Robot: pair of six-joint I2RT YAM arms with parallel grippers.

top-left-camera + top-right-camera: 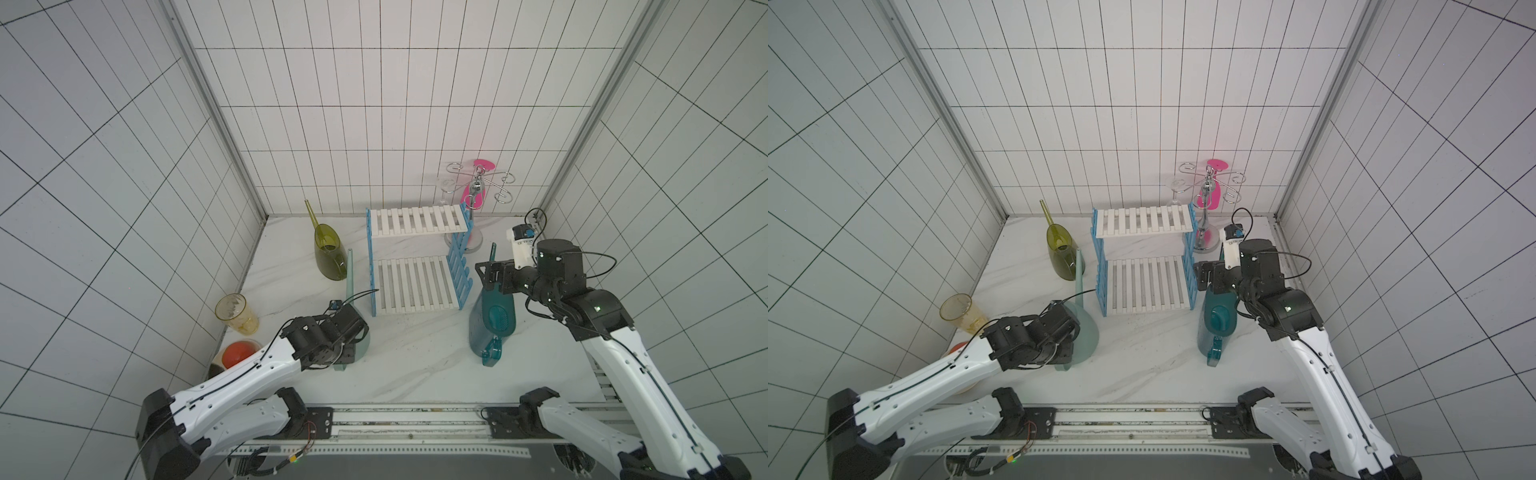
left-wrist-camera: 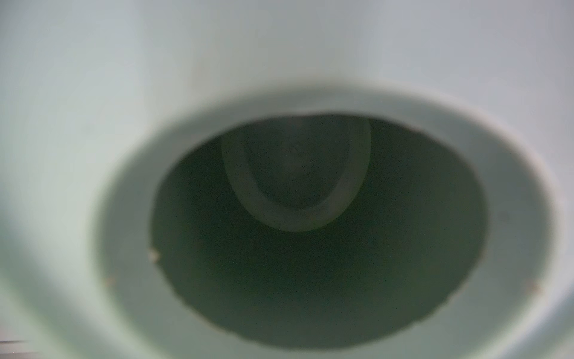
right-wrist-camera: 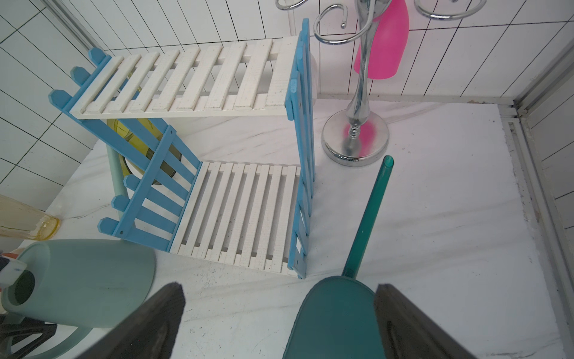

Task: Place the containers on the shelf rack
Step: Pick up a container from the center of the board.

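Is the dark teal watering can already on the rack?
No, the dark teal can stands beside the shelf rack, whose shelves hold nothing.

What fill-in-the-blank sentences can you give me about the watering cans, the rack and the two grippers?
The left gripper is ___ on the mint green can.
The right gripper, over the dark teal can, is ___.
The shelf rack holds ___ cans.
The olive-yellow can stands on the rack's ___ side, by the robot's own sides.
Missing words: shut; open; no; left.
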